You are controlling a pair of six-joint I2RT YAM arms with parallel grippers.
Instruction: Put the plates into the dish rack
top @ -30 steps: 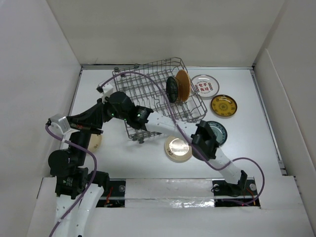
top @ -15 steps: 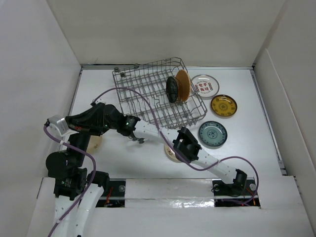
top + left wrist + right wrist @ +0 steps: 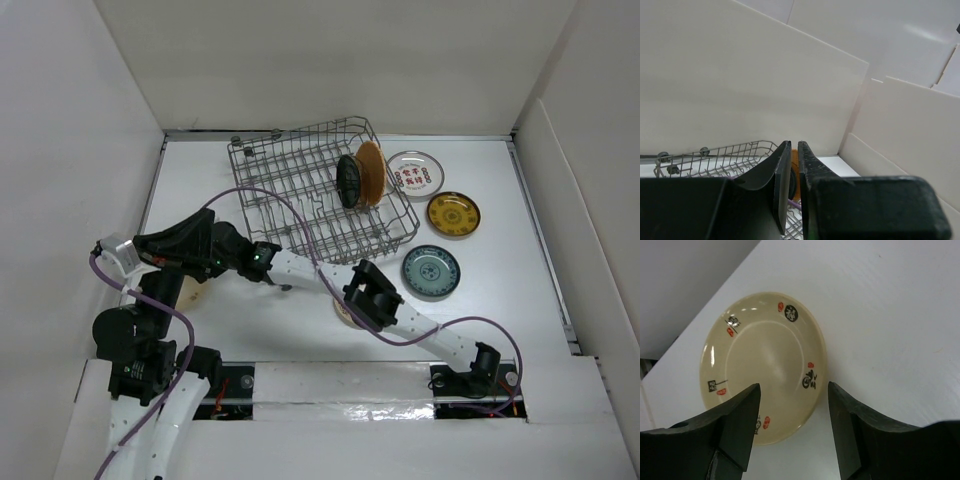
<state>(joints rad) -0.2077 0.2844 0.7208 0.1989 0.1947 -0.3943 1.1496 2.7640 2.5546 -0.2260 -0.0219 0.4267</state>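
Your right tool [image 3: 794, 387] is spread wide, nothing in it. It hangs over a cream plate [image 3: 765, 375] with red and black marks, and in the right wrist view the left finger shows over that plate and the right one just past its right edge. Can't tell if the fingers touch it. That plate lies flat on the bench [image 3: 890, 315], far left and close to the side wall [image 3: 690, 285]. From the top camera only a sliver of it [image 3: 192, 291] shows under the arms.

Your right arm reaches all the way across the bench [image 3: 500, 300] to the left side.

Your left tool [image 3: 793, 145] is narrow, with just a slit between the fingers, and empty. It's raised and looks toward the rack [image 3: 715, 160] and the back wall.

The rack [image 3: 300, 190] sits askew at the back of the bench.
- Two plates stand on edge in its right part, side by side: a black plate [image 3: 347, 180] and an orange-brown plate [image 3: 371, 172].
- A white plate [image 3: 414, 173] with red marks lies flat on the bench just right of the rack.
- A yellow plate [image 3: 453, 214] lies near it, toward you.
- A teal plate [image 3: 431, 271] lies flat nearer still, off the rack's right front corner.
- A second cream plate [image 3: 342, 312] is mostly hidden under your right arm, in front of the rack.
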